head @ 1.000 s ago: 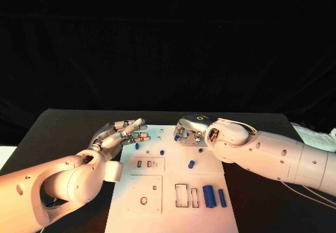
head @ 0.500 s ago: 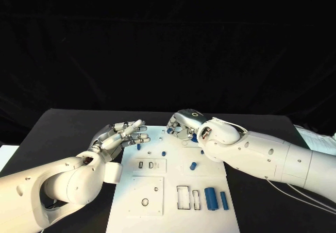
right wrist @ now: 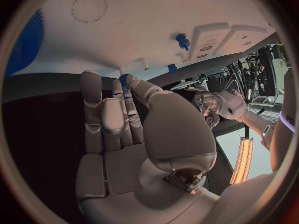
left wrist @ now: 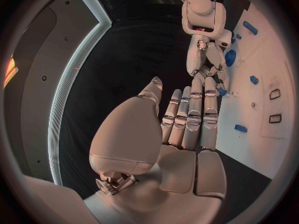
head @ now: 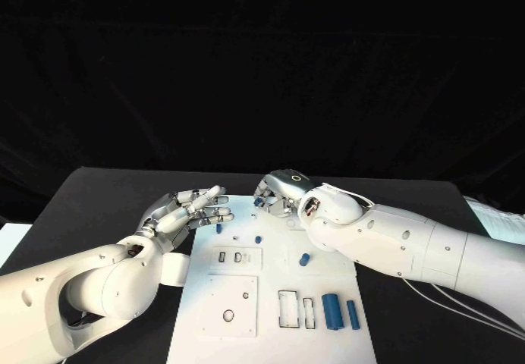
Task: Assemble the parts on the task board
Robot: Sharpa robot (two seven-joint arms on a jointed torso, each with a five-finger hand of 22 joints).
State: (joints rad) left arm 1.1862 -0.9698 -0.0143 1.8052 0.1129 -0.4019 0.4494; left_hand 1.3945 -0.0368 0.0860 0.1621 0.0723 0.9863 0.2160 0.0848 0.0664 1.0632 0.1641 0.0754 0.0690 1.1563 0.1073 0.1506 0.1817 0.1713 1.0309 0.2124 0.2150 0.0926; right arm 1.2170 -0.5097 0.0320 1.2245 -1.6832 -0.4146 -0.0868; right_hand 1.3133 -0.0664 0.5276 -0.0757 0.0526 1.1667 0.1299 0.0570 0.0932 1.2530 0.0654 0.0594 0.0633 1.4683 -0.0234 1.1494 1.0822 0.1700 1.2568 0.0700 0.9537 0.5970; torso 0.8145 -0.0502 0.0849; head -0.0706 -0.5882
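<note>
The white task board (head: 274, 334) lies in the middle of the black table. My right hand (head: 281, 196) hovers over the board's far end with fingers curled down. In the right wrist view its thumb and a finger pinch a small blue part (right wrist: 124, 79); the same blue part (head: 259, 202) peeks out under the hand. My left hand (head: 186, 214) hangs over the board's left edge, fingers apart, holding nothing. Loose blue parts lie on the board: several small parts and two long cylinders (head: 331, 311).
Oval slots (head: 227, 257) and rectangular recesses (head: 287, 309) are cut into the board. A large blue toothed wheel (right wrist: 25, 42) and a blue peg (right wrist: 182, 41) sit near my right hand. White papers (head: 498, 216) lie at the table's right edge.
My right hand has moved left along the board's far end, carrying the small blue part with it. My left hand has stayed in place.
</note>
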